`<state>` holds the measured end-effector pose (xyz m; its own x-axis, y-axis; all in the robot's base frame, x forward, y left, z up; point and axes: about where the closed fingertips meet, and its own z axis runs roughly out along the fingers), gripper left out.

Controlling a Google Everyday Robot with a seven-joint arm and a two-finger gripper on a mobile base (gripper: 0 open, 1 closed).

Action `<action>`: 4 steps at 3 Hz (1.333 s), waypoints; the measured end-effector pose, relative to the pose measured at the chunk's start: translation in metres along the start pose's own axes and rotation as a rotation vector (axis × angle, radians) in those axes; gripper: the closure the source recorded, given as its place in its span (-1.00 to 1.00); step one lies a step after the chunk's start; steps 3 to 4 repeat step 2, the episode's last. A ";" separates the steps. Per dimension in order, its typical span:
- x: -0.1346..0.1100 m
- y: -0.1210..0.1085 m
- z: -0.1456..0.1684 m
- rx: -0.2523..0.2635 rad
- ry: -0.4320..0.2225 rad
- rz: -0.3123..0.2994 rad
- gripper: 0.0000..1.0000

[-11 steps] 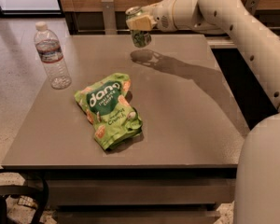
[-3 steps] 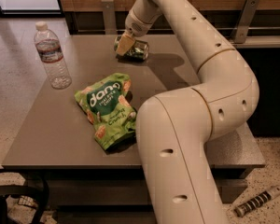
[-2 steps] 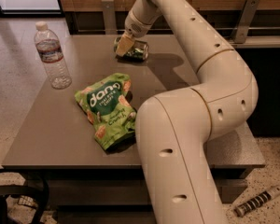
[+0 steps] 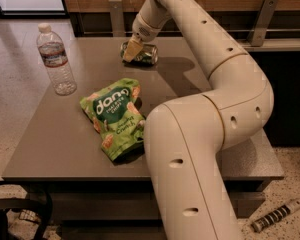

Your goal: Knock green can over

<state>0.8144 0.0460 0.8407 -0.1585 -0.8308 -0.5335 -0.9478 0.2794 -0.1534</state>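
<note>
- Your green can (image 4: 146,54) lies tipped on its side at the far end of the table (image 4: 65,134), its green-and-white patterned length running left to right.
- Your gripper (image 4: 132,49) rests at its left end.

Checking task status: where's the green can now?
Camera view: the green can lies on its side near the table's far edge, at the gripper, beyond the snack bag and right of the water bottle.

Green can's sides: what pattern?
The green can is dark green with pale patches, camera view; the claw covers one end.
</note>
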 end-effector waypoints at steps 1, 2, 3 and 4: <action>0.000 0.001 0.004 -0.005 0.002 0.000 -0.76; 0.000 0.002 0.008 -0.010 0.003 0.000 -1.00; 0.000 0.002 0.008 -0.010 0.003 0.000 -1.00; 0.000 0.002 0.008 -0.010 0.003 0.000 -1.00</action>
